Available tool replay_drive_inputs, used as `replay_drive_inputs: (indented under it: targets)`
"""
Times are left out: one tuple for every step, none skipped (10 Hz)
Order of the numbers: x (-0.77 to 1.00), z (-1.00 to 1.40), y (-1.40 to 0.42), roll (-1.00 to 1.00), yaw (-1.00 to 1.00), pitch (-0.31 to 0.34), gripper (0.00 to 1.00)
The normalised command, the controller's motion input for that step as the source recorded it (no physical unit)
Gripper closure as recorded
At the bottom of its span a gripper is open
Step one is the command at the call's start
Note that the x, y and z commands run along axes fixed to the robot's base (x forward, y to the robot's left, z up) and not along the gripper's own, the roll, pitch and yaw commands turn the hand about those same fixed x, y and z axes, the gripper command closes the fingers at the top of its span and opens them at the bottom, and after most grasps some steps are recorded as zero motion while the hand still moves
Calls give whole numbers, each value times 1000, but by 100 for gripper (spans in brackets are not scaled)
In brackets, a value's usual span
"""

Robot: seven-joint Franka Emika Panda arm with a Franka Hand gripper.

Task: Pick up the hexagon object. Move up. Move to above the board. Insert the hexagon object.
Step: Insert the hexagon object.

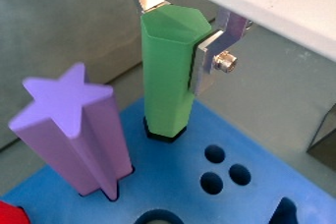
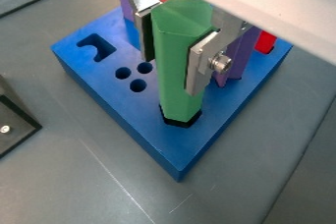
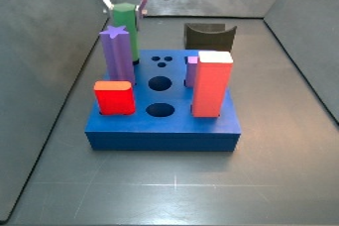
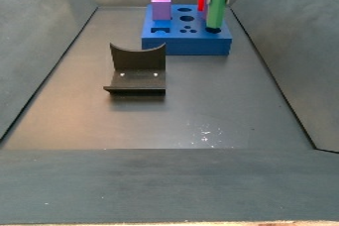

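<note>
Hexagon object [image 1: 171, 71] – slim green post, upright, its foot just over a dark hole at a corner of the board [image 2: 118, 105]; both wrist views show the base just above the opening. Gripper [image 2: 171, 31] sits at the post's upper part, silver fingers [image 1: 210, 56] flat against two opposite faces – clamped on the post, no gap visible in either wrist view. In a side view the green post [image 3: 125, 27] is at the board's far left corner, just behind the purple star-topped post [image 3: 115, 54], with the gripper body above it.

Board is a thick blue block [image 3: 166, 136] lying flat on the dark floor. Purple star post [image 1: 73, 130] stands just beside the green one, apart from it, seated in the board. Three small round holes [image 2: 133, 76] and a curved slot [image 2: 89, 46] are open on the top face. Tall red block [image 3: 212, 83] stands upright at the right side, short red block [image 3: 113, 97] at the front left, a large round hole [image 3: 159, 110] between them.

Small dark curved block [image 4: 134, 69] rests on the floor well apart from the board.
</note>
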Motion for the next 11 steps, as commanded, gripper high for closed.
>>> replay_drive_inputs:
  targets:
    - [0, -134, 0, 9, 29, -79, 100]
    - [0, -140, 0, 11, 60, -80, 100]
    - [0, -160, 0, 0, 71, -74, 100]
    - [0, -186, 0, 0, 63, -74, 100]
    - [0, -214, 0, 6, 66, -97, 100]
    - [-14, -237, 0, 41, 60, -86, 100]
    - [-6, -314, 0, 81, 66, -81, 100]
    - [-51, -509, 0, 137, 57, -137, 100]
    - [-23, -566, -17, 136, 49, -144, 100]
    - [-3, -563, -26, 129, 40, -136, 100]
    - [0, -549, -17, 131, 31, -121, 100]
